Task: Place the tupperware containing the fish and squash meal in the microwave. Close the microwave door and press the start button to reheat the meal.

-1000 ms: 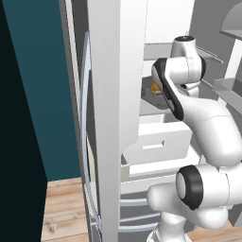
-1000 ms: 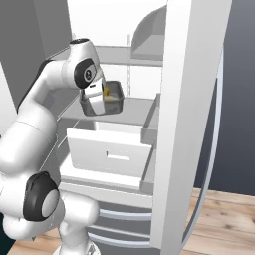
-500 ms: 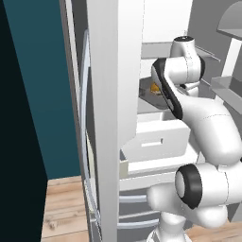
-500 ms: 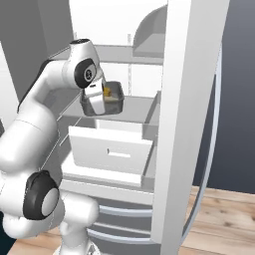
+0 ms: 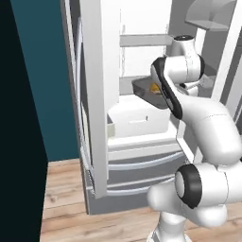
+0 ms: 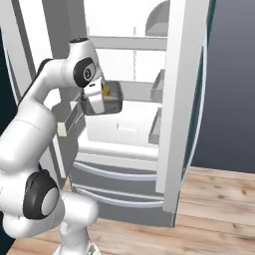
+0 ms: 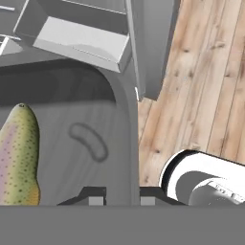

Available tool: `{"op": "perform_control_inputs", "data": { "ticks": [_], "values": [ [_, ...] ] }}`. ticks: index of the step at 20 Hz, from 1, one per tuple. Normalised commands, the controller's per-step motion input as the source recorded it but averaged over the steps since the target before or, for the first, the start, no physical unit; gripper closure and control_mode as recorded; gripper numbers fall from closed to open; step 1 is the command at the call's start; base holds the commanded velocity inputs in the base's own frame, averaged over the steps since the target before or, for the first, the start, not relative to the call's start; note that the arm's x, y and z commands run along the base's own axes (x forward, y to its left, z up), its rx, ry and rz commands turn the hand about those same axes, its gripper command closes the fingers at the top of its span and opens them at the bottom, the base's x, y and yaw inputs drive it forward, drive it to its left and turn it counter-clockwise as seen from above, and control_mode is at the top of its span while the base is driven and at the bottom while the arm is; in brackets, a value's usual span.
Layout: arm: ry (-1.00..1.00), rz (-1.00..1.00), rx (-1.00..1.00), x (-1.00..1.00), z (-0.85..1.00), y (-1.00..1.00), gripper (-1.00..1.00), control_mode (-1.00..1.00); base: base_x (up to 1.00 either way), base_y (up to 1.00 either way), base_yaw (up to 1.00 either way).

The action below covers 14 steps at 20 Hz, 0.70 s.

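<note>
Glossy white rounded arm links are seen, joined by black joint rings; 2 small dark fingertips are shown beside the fridge.

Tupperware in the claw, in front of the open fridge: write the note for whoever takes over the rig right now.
Claw: shut on the rim of the tupperware.
Tupperware: held in the air in front of the open fridge, above its pulled-out drawer. The fish lies inside.
Done: the container is picked up and out of the fridge.
Left: carry it to the microwave, set it inside, close the door, press start.
</note>
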Motion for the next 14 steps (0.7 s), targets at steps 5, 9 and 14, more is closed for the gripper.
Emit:
{"op": "perform_control_inputs", "data": {
  "ticks": [5,9,14],
  "values": [
    [0.0,0.0,0.0,0.0,0.0,0.0,1.0,1.0,-0.51,0.0,-0.19],
    [0.0,0.0,0.0,0.0,0.0,0.0,1.0,1.0,-0.34,-0.01,-0.35],
    [0.0,0.0,0.0,0.0,0.0,0.0,1.0,1.0,-0.19,-0.1,-0.54]
  ]
}}
